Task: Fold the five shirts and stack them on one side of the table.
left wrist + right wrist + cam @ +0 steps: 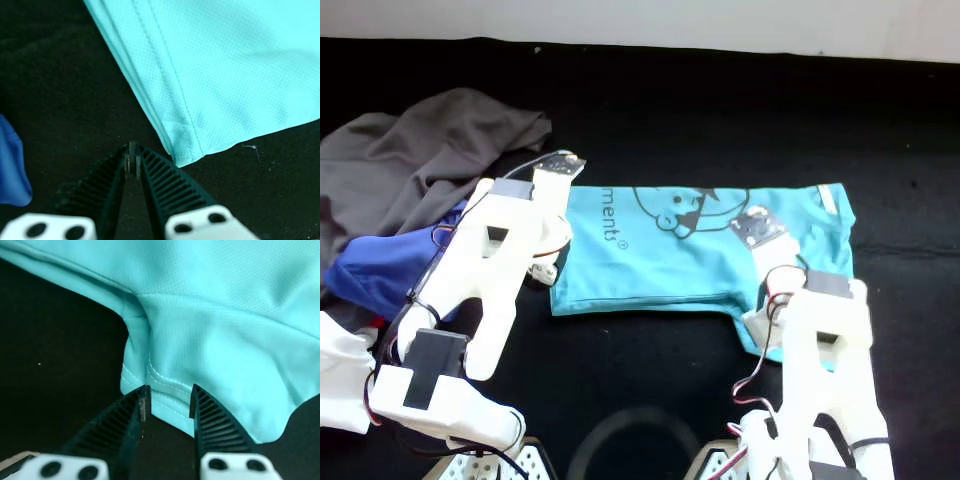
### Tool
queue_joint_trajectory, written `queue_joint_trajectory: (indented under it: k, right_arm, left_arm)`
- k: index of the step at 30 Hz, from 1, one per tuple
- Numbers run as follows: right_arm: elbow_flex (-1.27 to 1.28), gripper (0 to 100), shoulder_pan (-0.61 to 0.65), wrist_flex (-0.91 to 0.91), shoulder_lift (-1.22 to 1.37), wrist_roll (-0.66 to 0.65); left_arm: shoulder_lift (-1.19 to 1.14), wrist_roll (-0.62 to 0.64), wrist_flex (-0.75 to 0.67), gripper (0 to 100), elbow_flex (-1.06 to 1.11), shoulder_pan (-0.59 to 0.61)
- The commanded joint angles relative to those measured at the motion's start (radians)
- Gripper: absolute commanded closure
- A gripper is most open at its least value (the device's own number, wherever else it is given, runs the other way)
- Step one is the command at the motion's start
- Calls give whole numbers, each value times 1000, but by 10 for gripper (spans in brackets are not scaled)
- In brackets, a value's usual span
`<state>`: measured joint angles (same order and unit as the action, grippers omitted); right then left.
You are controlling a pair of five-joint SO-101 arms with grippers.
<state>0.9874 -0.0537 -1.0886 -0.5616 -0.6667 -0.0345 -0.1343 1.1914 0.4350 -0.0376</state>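
A turquoise shirt point(670, 250) with a dark print lies flat in the middle of the black table, one sleeve point(760, 335) sticking out toward the front. My left gripper point(132, 161) is shut with nothing in it, its tips on the black cloth just beside the shirt's hem corner point(181, 156). In the high view the left gripper point(546, 268) sits at the shirt's left front corner. My right gripper point(168, 404) is open, its fingers point(144, 402) on either side of the sleeve's stitched hem point(165, 390). From above, the right gripper point(761, 322) is over that sleeve.
A heap of other shirts lies at the left: grey point(415, 150), blue point(380, 265) and white point(340, 375). The blue one point(12, 170) also shows beside the left gripper. Bare black table point(720, 110) runs behind and to the right of the turquoise shirt.
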Motion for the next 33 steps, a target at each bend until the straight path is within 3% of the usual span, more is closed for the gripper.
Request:
queue_joint_trajectory:
  k: [1,12,15,17,24,33]
  right_arm:
    - [76,865,1,153,-13,11]
    - [114,871,1,186,-13,6]
    - [119,943,-2,219,-13,6]
    - [117,997,-22,245,-13,11]
    - [53,993,-120,246,-27,6]
    - [-77,993,-122,45,-27,8]
  left_arm:
    - [7,3,-2,992,-2,-13]
    - [7,3,-2,992,-2,-13]
    - [7,3,-2,992,-2,-15]
    - [7,3,-2,992,-2,-15]
    - [7,3,-2,992,-2,-15]
    - [7,3,-2,992,-2,-15]
